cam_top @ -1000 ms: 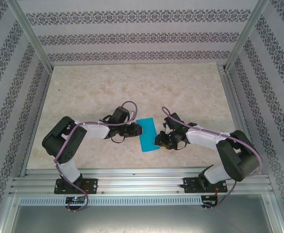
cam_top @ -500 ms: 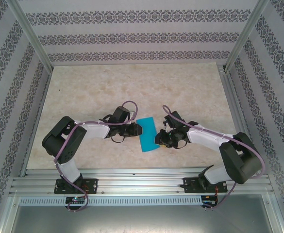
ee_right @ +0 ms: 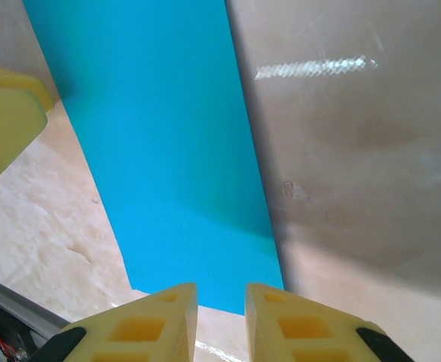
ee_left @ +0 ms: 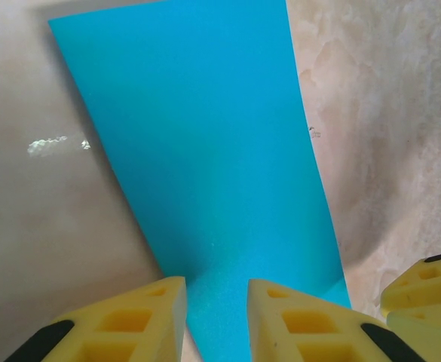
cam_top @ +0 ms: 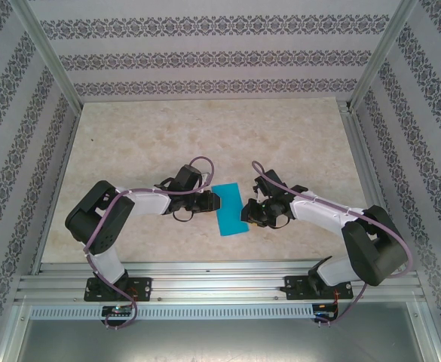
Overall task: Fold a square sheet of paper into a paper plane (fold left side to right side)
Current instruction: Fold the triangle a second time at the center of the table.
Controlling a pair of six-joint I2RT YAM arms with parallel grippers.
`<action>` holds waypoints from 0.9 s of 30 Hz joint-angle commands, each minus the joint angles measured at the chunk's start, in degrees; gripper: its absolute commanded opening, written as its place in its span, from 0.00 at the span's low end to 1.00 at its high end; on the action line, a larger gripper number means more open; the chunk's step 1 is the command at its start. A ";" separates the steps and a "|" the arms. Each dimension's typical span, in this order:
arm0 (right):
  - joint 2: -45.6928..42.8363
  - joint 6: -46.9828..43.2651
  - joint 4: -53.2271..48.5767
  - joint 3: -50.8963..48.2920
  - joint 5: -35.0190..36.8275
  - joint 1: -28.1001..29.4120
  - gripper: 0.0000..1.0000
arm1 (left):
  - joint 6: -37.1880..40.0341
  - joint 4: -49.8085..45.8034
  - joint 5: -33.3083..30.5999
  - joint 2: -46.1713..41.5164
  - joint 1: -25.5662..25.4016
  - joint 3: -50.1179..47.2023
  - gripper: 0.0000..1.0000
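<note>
Your right gripper (cam_top: 249, 215) has edged up to the thin cyan-blue folded paper sheet (cam_top: 230, 210), which lies just ahead of its narrowly parted jaws. Let the left gripper (cam_top: 214, 202), also slightly parted over the opposite edge, pin the sheet while you press it flat.

No text, label, brand, number or sign can be read anywhere. The square sheet of paper (cam_top: 228, 209) is plain, unmarked cyan-blue; the tabletop (cam_top: 167, 136) bears marbled veining, and the wallpaper (cam_top: 205, 45) carries ornamental bands without letters.
</note>
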 commanded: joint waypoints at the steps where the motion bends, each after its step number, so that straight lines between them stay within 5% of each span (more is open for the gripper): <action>1: -0.15 0.16 0.60 0.80 0.43 0.34 0.25 | 1.84 -0.47 -0.38 -0.66 -0.73 0.96 0.29; 11: 3.55 -0.93 0.49 -0.15 1.57 0.59 0.35 | 2.01 -0.70 -0.66 -0.34 -0.73 0.74 0.29; 27: 5.07 -0.36 1.60 0.00 -0.78 1.70 0.35 | 1.92 -0.55 -0.75 -0.39 -0.75 0.37 0.29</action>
